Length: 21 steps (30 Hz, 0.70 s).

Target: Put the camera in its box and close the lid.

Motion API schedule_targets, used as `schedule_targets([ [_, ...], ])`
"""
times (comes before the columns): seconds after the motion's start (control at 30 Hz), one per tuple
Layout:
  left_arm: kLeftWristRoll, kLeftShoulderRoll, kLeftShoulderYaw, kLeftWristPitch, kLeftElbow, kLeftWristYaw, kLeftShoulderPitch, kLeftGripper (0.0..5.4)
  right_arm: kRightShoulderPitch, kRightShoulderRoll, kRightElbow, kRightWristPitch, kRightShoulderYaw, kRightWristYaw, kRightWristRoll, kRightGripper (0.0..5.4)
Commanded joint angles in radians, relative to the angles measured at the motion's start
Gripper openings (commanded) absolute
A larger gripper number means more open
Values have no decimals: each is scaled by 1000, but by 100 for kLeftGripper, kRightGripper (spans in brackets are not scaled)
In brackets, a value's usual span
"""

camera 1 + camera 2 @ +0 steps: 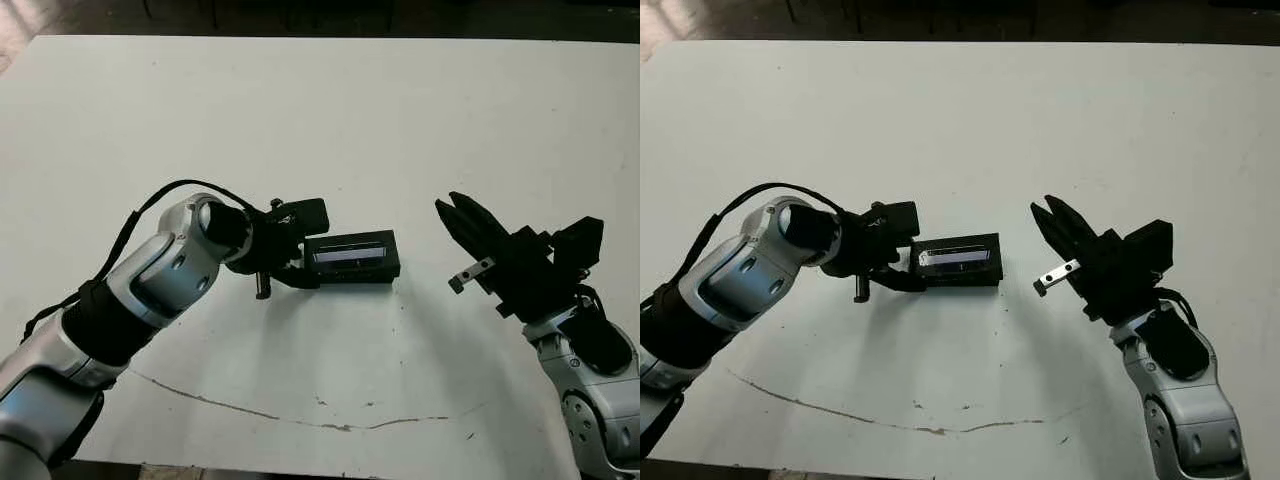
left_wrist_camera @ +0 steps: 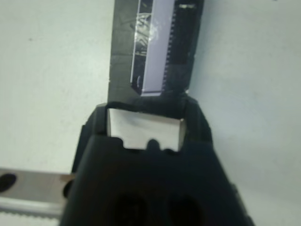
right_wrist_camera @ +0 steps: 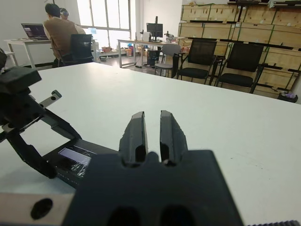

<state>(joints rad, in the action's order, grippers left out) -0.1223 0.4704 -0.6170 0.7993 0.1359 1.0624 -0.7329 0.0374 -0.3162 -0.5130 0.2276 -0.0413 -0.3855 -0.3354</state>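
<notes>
The white table (image 1: 400, 120) has a thin dark crack line (image 1: 250, 410) near its front edge. Beyond its far edge, a person (image 3: 59, 33) sits at a laptop (image 3: 33, 31), beside black chairs (image 3: 221, 63).

Black lid (image 1: 352, 256), white table (image 1: 330, 120)

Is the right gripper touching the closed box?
Apart. The left eye view shows bare table between the right gripper and the box.

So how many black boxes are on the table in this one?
1. The closed box sits mid-table, its windowed lid on top, with the left gripper at its end. The right gripper hangs apart, holding nothing.
</notes>
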Motion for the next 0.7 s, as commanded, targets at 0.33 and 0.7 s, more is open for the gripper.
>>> schedule_targets([
  [0.33, 32, -43, -58, -2, -43, 29, -19, 176, 19, 7, 11, 2, 3, 1, 2, 0],
  [0.7, 27, 9, -68, -75, -68, 66, -20, 428, 9, 3, 14, 5, 1, -3, 0, 0],
])
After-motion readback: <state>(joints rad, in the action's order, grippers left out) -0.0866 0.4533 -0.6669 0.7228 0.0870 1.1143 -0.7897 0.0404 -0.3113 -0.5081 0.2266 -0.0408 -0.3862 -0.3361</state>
